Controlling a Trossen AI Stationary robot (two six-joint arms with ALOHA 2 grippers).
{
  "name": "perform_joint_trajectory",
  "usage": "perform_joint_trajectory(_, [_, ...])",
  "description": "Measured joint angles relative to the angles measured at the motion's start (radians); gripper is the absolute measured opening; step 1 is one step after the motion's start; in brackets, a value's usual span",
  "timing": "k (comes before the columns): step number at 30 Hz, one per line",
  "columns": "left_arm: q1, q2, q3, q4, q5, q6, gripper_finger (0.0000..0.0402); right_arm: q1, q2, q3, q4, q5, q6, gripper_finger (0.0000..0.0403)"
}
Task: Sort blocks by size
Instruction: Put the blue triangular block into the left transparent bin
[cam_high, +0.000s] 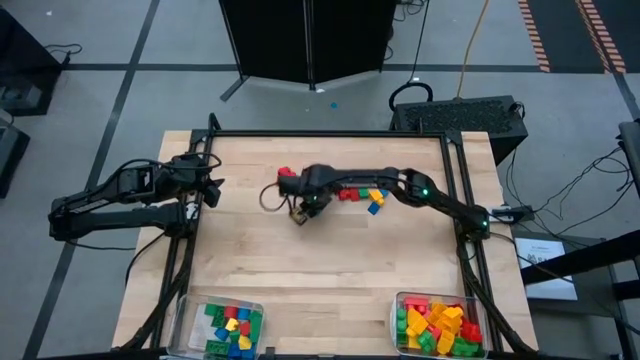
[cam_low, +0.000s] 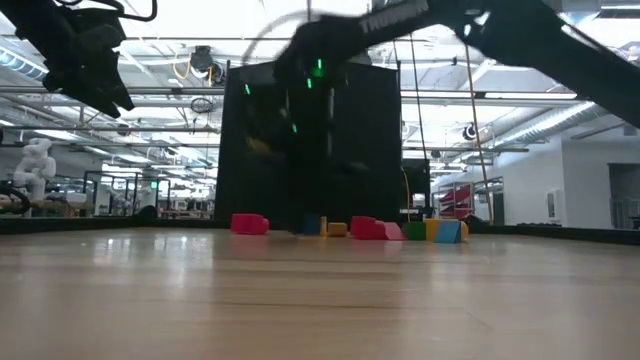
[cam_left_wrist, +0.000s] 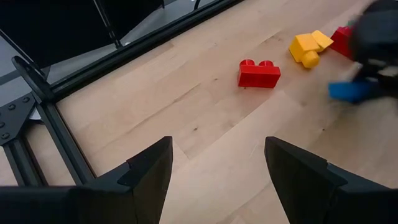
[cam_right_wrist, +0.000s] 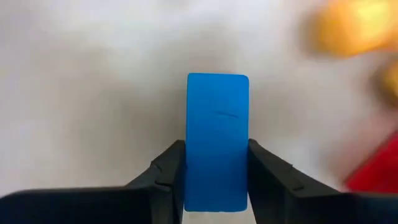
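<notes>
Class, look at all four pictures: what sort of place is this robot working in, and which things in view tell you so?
Probably a robotics lab or workshop in a large industrial hall. The wooden table sits in a black metal frame, cables trail over the floor, and the low view shows high ceiling lights with racks behind.

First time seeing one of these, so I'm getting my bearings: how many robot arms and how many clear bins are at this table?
Robot arms: 2, left and right
Clear bins: 2, one and another
Total: 4
</notes>
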Motion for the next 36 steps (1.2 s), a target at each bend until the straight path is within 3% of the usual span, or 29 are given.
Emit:
perform_joint_trajectory(5, [0.000,0.000,0.000,0.000,0.000,0.000,0.0255,0.102,-0.017,0.086,0.114,-0.024,0.001,0.0111])
perform_joint_trajectory(9, [0.000,0.000,0.000,0.000,0.000,0.000,0.0255,0.202,-0.017,0.117,0.321,-0.029,-0.031,0.0111])
perform_joint_trajectory(15, [0.000,0.000,0.000,0.000,0.000,0.000,0.0255,0.331,-0.018,0.133,0.678,-0.035,-0.213,0.0111])
perform_joint_trajectory(19, [0.000,0.000,0.000,0.000,0.000,0.000,0.0255,0.385,-0.018,0.133,0.825,-0.056,-0.306,0.0111])
perform_joint_trajectory(27, [0.000,0.000,0.000,0.000,0.000,0.000,0.0255,0.428,0.014,0.133,1.046,-0.266,-0.421,0.0111])
perform_joint_trajectory(36, [0.000,0.000,0.000,-0.002,0.008,0.001,0.0255,0.462,0.080,0.132,1.128,-0.297,-0.366,0.0111])
